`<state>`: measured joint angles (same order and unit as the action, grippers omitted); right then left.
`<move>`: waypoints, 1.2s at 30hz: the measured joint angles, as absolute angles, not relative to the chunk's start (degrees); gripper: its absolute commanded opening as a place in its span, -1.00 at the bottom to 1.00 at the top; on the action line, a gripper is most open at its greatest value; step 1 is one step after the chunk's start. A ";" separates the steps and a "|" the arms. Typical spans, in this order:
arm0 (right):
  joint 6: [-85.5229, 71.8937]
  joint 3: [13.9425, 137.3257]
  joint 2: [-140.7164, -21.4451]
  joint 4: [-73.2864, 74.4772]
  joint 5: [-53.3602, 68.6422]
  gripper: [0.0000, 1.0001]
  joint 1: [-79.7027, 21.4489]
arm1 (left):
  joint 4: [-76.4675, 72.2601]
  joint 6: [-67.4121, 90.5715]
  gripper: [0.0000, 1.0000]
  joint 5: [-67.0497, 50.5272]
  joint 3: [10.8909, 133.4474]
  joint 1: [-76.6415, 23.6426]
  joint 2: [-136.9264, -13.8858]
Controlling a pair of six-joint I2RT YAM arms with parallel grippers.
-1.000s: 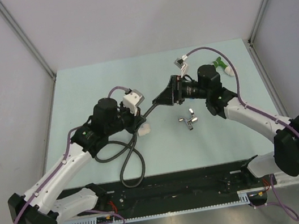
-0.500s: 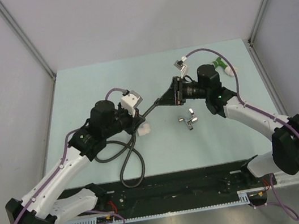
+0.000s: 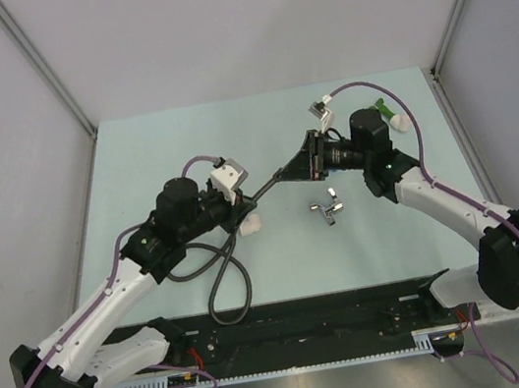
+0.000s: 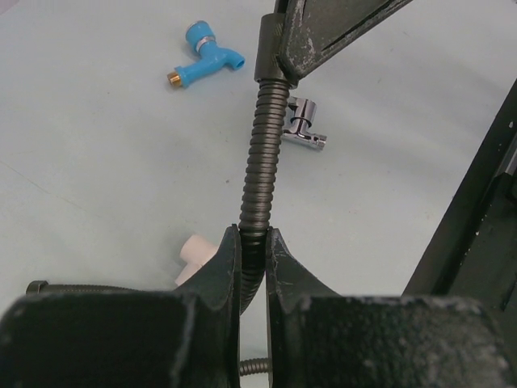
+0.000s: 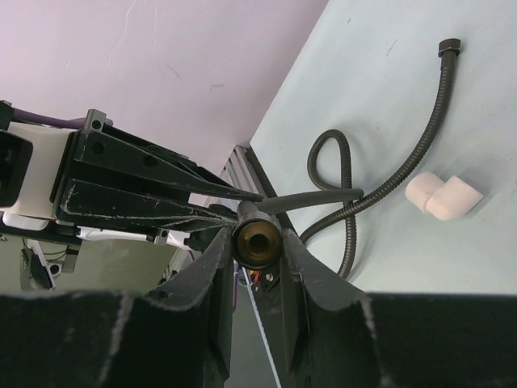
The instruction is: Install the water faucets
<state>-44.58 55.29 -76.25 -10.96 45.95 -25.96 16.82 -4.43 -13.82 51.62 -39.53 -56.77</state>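
One small shiny chrome faucet (image 4: 300, 125)

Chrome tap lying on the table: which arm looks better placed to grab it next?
Probably the right arm: in the top view its jaws sit nearer the chrome tap than the left arm's. Both jaws are shut on the black hose, though, so it must let go first.

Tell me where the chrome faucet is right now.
In the top view the chrome faucet lies on the table, right of centre, just nearer than the right gripper, white elbow to its left.
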 measured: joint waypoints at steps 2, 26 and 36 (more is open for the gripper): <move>-45.12 55.29 -76.25 -10.96 45.93 -0.99 -25.80 | 15.64 -4.36 -0.97 -13.91 50.81 -39.53 -56.71; -16.62 71.18 -75.59 9.93 35.92 -1.00 -34.35 | -0.43 -5.15 0.72 -12.88 40.03 -39.31 -47.99; -3.66 78.98 -76.29 24.43 29.54 -1.00 -41.45 | -10.13 -10.70 0.54 -16.49 39.31 -39.31 -49.10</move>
